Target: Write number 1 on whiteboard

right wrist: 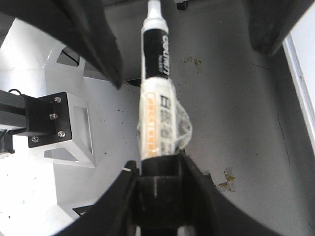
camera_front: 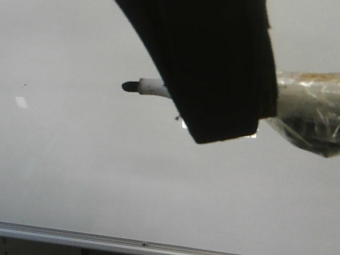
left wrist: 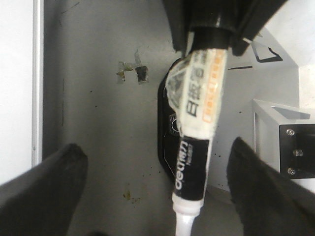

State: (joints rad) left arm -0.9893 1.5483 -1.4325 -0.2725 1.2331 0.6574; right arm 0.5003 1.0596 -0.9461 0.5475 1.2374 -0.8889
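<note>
Item 1: large glossy white-grey whiteboard (camera_front: 87, 173) with a silver metal bottom rail, filling the front view behind the arms. A small bright rectangular reflection sits on its left part. No clear marker stroke for the number 1 can be made out on the visible surface; only a tiny dark speck at far left and another small dark mark under the arm edge.

Item 2: black-and-white marker pen (right wrist: 158, 98) wrapped in clear tape with an orange-printed label, its black tip (camera_front: 129, 86) pointing toward the left of the front view, in front of the whiteboard.

Item 3: right gripper (right wrist: 157, 189), black, clenched on the rear end of the marker pen, which runs out straight from between its fingers.

Item 4: left gripper (left wrist: 157, 182), black, released: its two fingers (left wrist: 44, 189) stand wide apart on either side of the marker pen's barrel, touching nothing.

Item 5: grey scuffed table surface (left wrist: 98, 123) beneath, with taped residue.
</note>
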